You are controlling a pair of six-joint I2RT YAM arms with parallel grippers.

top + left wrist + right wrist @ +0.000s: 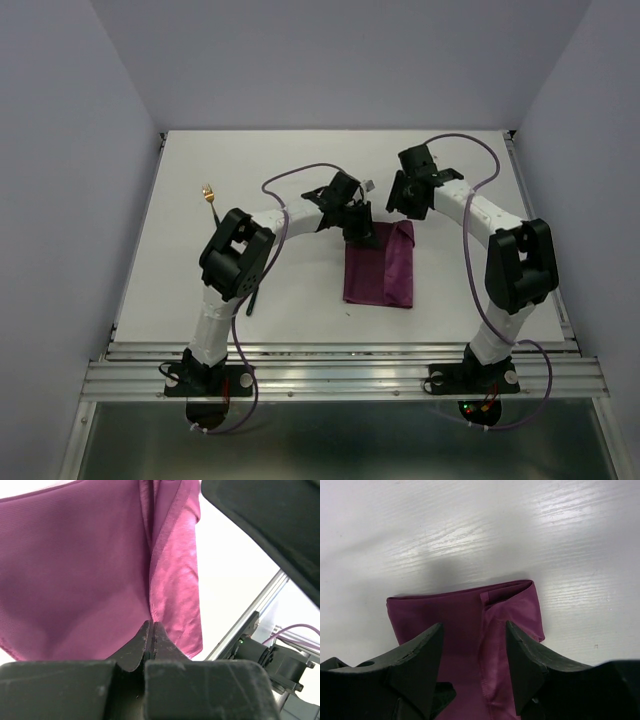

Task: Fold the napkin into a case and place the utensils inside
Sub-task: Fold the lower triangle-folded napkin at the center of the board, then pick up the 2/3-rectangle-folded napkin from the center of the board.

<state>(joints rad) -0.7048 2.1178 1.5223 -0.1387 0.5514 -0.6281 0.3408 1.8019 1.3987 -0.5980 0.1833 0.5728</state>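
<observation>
Napkin (380, 268) folded on desk (250, 170), both pincers at its far end.
Left pincer (151, 627) pinched shut on its fold; right pincer (474, 627) spread apart above it, gripping nothing.

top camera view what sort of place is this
Probably a robot lab cell: a white table boxed in by plain walls, two arms bolted to an aluminium rail, with a napkin and fork laid out.
</observation>
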